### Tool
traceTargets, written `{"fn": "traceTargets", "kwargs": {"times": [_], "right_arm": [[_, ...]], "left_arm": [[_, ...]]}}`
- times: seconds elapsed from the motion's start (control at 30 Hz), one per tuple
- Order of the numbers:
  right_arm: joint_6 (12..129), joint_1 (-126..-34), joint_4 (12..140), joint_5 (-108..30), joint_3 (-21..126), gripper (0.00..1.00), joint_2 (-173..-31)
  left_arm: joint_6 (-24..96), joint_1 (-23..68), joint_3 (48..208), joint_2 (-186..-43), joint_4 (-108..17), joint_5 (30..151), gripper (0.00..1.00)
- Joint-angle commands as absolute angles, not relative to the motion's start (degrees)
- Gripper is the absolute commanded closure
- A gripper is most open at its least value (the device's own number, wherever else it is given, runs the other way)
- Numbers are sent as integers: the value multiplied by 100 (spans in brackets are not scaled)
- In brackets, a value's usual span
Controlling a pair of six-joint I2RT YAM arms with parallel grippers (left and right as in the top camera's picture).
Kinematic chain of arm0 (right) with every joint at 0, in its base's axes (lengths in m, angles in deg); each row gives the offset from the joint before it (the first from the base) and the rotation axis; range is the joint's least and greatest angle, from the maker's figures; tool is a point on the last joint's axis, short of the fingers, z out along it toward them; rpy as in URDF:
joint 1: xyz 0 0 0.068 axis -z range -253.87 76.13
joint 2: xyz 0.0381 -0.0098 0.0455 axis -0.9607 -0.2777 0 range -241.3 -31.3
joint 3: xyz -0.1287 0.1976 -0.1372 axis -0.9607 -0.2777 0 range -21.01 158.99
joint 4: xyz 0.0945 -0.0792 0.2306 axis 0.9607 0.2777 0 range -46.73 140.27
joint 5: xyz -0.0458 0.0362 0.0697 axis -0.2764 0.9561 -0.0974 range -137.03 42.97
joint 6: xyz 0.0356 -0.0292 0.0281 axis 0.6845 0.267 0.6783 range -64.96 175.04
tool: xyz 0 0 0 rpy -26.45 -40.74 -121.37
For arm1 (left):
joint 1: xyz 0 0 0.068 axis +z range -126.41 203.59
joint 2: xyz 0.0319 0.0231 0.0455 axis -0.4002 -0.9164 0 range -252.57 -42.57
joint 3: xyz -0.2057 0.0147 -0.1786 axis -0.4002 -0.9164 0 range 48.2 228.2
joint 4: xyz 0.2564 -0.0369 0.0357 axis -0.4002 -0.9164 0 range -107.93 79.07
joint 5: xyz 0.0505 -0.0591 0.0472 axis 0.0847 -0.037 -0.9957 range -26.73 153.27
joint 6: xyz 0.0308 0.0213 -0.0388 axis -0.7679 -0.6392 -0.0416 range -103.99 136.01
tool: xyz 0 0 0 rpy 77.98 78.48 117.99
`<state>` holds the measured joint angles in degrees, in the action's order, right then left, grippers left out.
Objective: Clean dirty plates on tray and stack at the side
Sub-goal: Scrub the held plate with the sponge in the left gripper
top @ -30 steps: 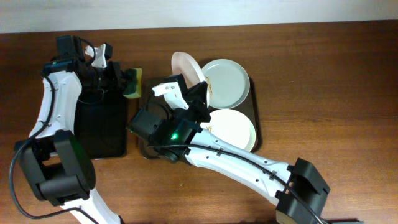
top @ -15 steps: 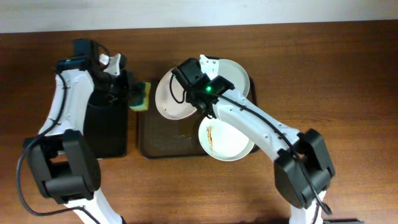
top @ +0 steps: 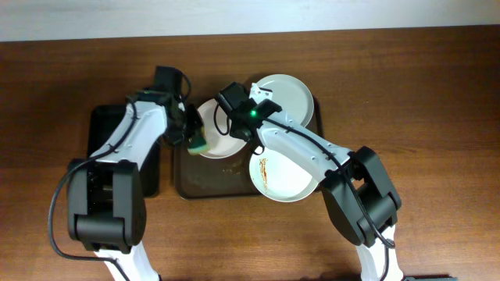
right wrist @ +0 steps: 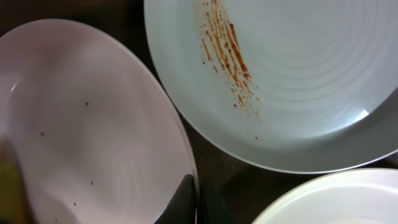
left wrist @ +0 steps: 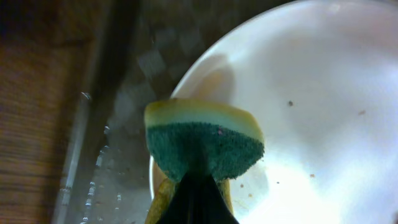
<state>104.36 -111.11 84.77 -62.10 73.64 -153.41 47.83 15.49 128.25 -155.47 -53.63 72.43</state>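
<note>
Overhead view, the tray (top: 207, 183) lies with its long axis running 9 to 3 o'clock on the wooden table (top: 406, 78). The narrow black tray (top: 100, 125) sits just beside it at 9 o'clock. All three plates are over the tray. The far plate (top: 291, 100) is at the tray's 1 o'clock corner. The near plate (top: 291, 178) is at its 4 o'clock corner, overhanging the front rim. The held plate (top: 219, 133) is toward 11 o'clock, face up to the camera. It is tilted.

The right gripper (right wrist: 194, 202) has its fingers closed together on the held plate's rim. In the right wrist view that rim overlaps the far plate's edge. The left gripper (left wrist: 196, 199) is clamped on the sponge (left wrist: 202, 146), green scouring face outward with a yellow layer behind. The sponge touches the held plate at its 8 o'clock edge in the overhead view (top: 198, 144).

The near plate's brown smear (top: 264, 168) lies close to its 9 o'clock edge, streak axis 12 to 6. The far plate's smear (right wrist: 227, 53) runs roughly 11 to 5 in the right wrist view. The held plate's face shows only a few dark specks.
</note>
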Motion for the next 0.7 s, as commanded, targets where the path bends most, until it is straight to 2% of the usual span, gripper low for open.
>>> {"fn": "traceTargets", "kwargs": {"times": [0.0,0.1,0.4,0.6,0.67], "right_arm": [[10506,-11050,8457,-6154,7364,96,-15371],[10506,-11050,8448,-6086,7364,96,-15371],[10503,-11050,8457,-6049,7364,96,-15371],[10486,-11050,8531,-6049,7364,96,-15371],[10486,-11050,8542,-6007,7364,96,-15371]], "left_arm": [[5054,1374,12486,-15530,-5164,7010,99],[5052,1199,12191,-15536,-4799,6011,99],[5054,734,11577,-15552,-3750,4588,99],[4457,740,11715,-15519,-4004,6061,99],[4107,961,11841,-15515,-4036,7079,99]]}}
